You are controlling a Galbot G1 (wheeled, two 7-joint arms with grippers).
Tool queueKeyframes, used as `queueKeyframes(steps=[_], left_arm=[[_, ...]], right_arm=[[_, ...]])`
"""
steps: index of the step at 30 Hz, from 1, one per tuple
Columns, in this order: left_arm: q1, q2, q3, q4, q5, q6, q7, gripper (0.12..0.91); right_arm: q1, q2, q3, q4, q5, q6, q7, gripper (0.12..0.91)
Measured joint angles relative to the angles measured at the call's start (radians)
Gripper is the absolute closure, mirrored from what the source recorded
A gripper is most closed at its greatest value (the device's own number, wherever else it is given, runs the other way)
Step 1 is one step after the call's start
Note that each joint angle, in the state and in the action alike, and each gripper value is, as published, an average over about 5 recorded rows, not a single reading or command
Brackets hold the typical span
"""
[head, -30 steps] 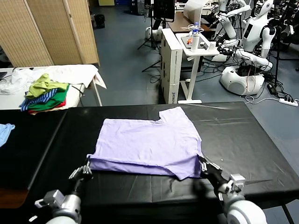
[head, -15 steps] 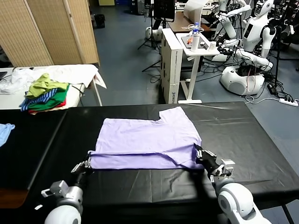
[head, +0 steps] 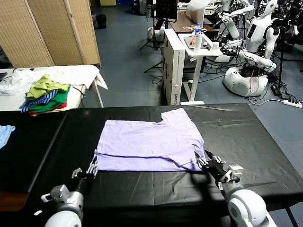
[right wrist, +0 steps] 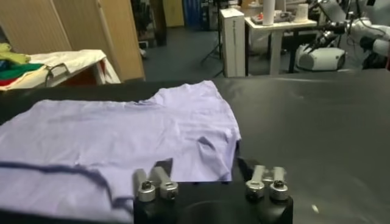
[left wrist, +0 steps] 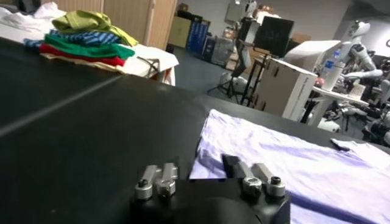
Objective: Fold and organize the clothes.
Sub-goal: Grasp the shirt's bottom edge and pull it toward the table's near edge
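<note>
The clothes, a light lavender T-shirt (head: 149,142), lie flat on the black table (head: 236,127), with the near strip folded over onto the rest. My left gripper (head: 93,165) stands open at the shirt's near left corner. In the left wrist view that corner of the T-shirt (left wrist: 292,170) reaches between the spread fingers of the left gripper (left wrist: 198,173), which hold nothing. My right gripper (head: 202,161) is open at the near right corner. In the right wrist view the T-shirt (right wrist: 122,134) ends just ahead of the right gripper (right wrist: 206,173), whose jaws stand apart.
A multicoloured clothes pile (head: 45,97) sits on a white side table at the back left. A small light blue cloth (head: 4,132) lies at the table's far left edge. Behind the table stand a white cart (head: 199,47) and other robots (head: 255,38).
Both grippers carried the shirt's near edge forward, then opened and let it go. The edge now lies folded over on the shirt, and the grippers sit just behind it.
</note>
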Motion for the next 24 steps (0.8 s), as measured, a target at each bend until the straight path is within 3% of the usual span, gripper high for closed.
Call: queueKeyframes(steps=[9, 13, 16, 19, 24], left_arm=[[0.001, 0.008, -0.001, 0.022, -0.012, 0.017, 0.001, 0.123], [0.008, 0.005, 0.000, 0.019, -0.009, 0.018, 0.000, 0.160], [0.011, 0.003, 0.001, 0.015, -0.008, 0.018, 0.000, 0.297], [0.012, 0.002, 0.002, 0.015, -0.006, 0.018, 0.000, 0.483], [0.017, 0.003, 0.002, 0.015, 0.000, 0.019, -0.001, 0.804]], right_arm=[[-0.014, 0.004, -0.011, -0.005, -0.012, 0.001, 0.000, 0.295], [-0.012, 0.007, -0.021, -0.012, -0.019, 0.002, -0.001, 0.504], [-0.008, 0.007, -0.028, -0.017, -0.026, 0.004, -0.004, 0.694], [-0.005, 0.007, -0.033, -0.019, -0.034, 0.006, -0.008, 0.842], [-0.013, -0.001, -0.029, -0.005, -0.034, 0.004, -0.003, 0.885]])
